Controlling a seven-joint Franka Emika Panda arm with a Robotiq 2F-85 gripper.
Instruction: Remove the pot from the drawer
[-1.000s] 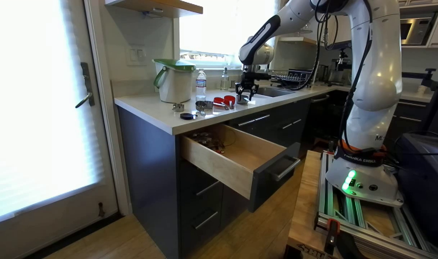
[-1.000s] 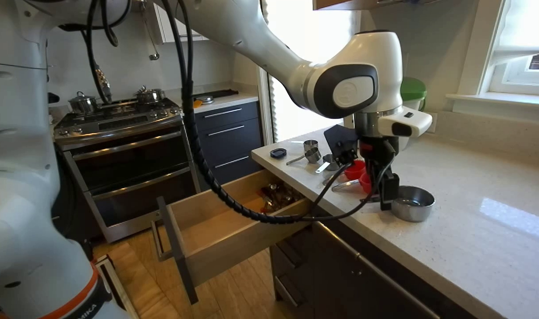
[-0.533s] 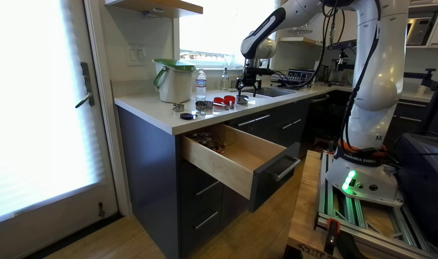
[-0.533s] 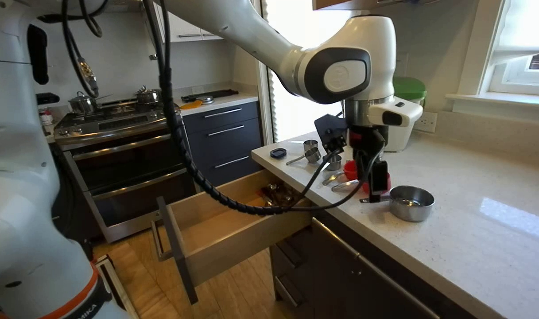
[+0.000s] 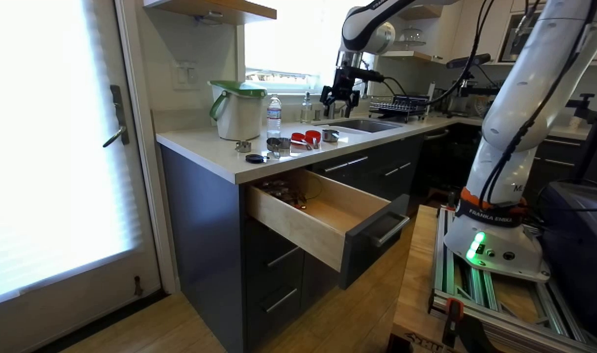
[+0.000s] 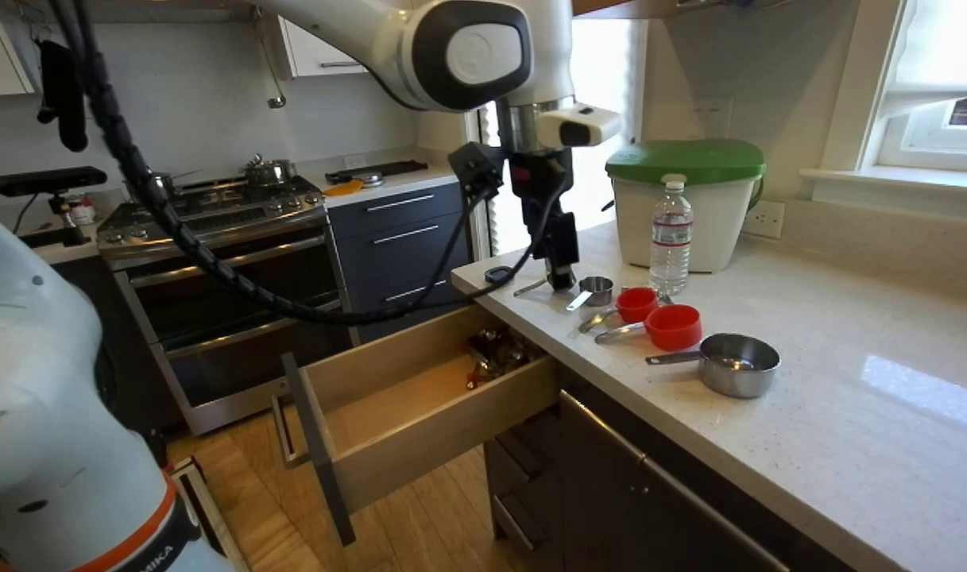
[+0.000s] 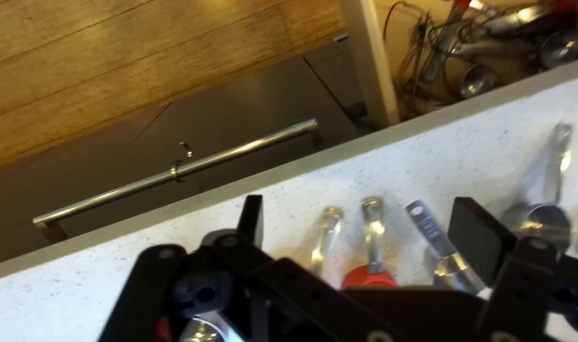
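Black and two-fingered, the end effector [image 7: 360, 211] hung clear of the white speckled bench [image 6: 856, 453]. Its fingers [image 7: 481, 237] stood wide apart, gripping nothing. One round steel pot [image 6: 737, 383] with a straight handle sat mouth-up on the bench near two round red cups [image 6: 674, 330]. Below, the shallow pale-wood drawer [image 6: 443, 441] with a dark grey front stood pulled out, holding jumbled metal items [image 6: 495, 353].

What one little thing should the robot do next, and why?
I'd probably lift the open hand straight up a little. It seems to hold nothing, and the little steel pot stands on the counter, outside the drawer, so the job looks done. In the wrist view a red cup shows between its jaws, so rising first would likely avoid bumping it.
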